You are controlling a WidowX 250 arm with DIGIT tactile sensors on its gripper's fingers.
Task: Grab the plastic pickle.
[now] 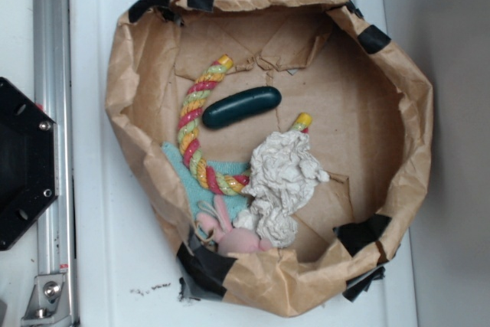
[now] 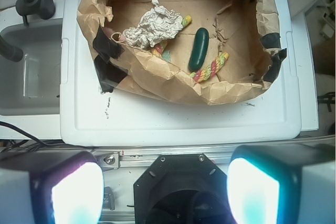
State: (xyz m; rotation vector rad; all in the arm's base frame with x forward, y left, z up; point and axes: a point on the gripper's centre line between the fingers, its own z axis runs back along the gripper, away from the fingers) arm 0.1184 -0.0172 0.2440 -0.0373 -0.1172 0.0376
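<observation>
Item 1. Plastic pickle (image 1: 242, 107): glossy dark green oblong with rounded ends. It lies flat on the floor of the brown paper bag (image 1: 413, 112), inside the curve of the rope toy and just beside it. Nothing covers it and its upper side is fully exposed. In the wrist view it reads as a near-upright green bar (image 2: 198, 49).

Item 2. Rope toy (image 1: 195, 132): red, yellow and green striped, bent in a U, cradling the pickle on the left and below. One arm passes under the crumpled paper.

Item 3. Crumpled white paper (image 1: 283, 181): a wad close below and to the right of the pickle, not touching it.

Item 4. Teal cloth (image 1: 180, 166) and pink stuffed toy (image 1: 237, 239): near the bag's lower wall, well apart from the pickle.

Item 5. Bag: rolled-down walls patched with black tape (image 1: 207, 266), standing on a white counter (image 1: 99, 212).

Item 6. Pincer (image 2: 165, 192): seen only from the wrist camera, its two fingers spread wide at the frame's lower corners, holding nothing. It hangs high and back from the bag, over the black mount (image 1: 23, 162) at the counter's edge.

Status: nothing of the task is done yet. By my reading the whole sequence remains: travel over the bag, align across the pickle's short width, descend clear of the rope, close, lift.
</observation>
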